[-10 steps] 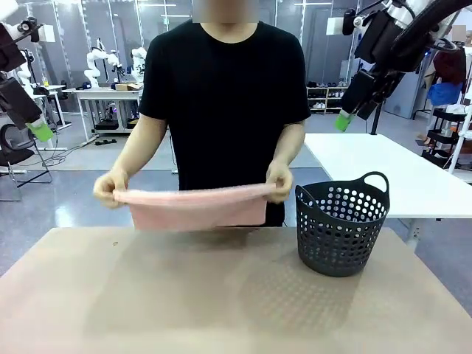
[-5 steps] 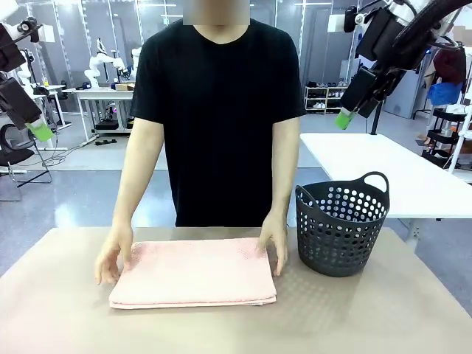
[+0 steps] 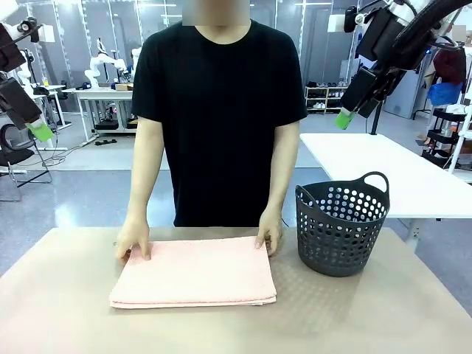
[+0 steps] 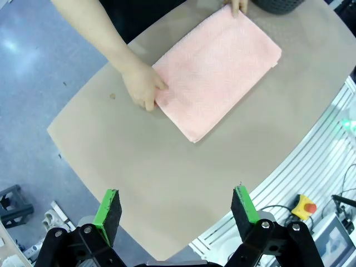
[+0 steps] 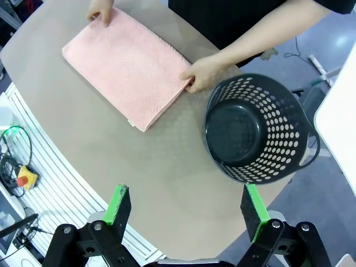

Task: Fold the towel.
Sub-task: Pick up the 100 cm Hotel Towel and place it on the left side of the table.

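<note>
The towel (image 3: 193, 271) is lying folded on the bench (image 3: 66, 324), at nine o'clock of the basket (image 3: 341, 228), a person's hand (image 3: 135, 241) pressing each far corner. The left claw (image 4: 175, 201) and right claw (image 5: 185, 200) are hanging wide open, empty. Folding is looking nearly done.

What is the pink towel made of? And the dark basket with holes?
The towel looks like soft terry cloth: matte, nubby surface, lying in limp folded layers. The basket is probably moulded plastic: stiff dark grey walls, neat round holes, slight sheen.
</note>
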`<state>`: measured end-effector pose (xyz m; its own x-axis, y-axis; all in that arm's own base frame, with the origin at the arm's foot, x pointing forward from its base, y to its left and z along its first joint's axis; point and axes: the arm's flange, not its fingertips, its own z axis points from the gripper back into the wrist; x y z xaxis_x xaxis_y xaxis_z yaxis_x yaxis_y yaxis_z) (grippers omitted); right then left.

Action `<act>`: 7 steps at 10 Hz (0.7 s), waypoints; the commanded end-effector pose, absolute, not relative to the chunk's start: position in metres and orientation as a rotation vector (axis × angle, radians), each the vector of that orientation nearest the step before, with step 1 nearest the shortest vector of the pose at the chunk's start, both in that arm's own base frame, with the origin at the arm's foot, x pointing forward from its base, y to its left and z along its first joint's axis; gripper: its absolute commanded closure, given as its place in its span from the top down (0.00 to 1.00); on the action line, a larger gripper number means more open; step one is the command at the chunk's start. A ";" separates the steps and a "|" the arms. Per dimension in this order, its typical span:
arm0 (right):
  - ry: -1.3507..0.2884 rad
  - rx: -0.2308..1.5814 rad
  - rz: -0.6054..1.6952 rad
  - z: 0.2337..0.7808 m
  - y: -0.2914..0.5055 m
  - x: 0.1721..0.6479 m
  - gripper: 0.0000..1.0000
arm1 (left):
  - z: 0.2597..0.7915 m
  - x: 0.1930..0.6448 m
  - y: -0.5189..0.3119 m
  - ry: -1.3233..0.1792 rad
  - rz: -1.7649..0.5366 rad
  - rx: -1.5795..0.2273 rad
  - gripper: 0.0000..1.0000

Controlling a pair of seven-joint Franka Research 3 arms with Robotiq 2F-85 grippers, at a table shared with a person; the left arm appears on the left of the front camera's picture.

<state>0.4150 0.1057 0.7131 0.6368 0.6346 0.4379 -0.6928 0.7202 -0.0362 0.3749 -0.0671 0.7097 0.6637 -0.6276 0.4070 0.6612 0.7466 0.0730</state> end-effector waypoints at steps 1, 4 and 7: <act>-0.443 0.139 0.758 0.714 0.104 0.414 1.00 | 0.711 0.373 -0.065 -0.417 -0.728 -0.071 1.00; -0.443 0.139 0.758 0.714 0.104 0.414 1.00 | 0.711 0.373 -0.065 -0.417 -0.728 -0.071 1.00; -0.443 0.139 0.758 0.714 0.104 0.414 1.00 | 0.711 0.373 -0.065 -0.417 -0.728 -0.071 1.00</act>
<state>0.4150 0.1057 0.7131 0.6369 0.6345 0.4379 -0.6927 0.7203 -0.0362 0.3749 -0.0671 0.7097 0.6637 -0.6276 0.4070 0.6612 0.7466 0.0730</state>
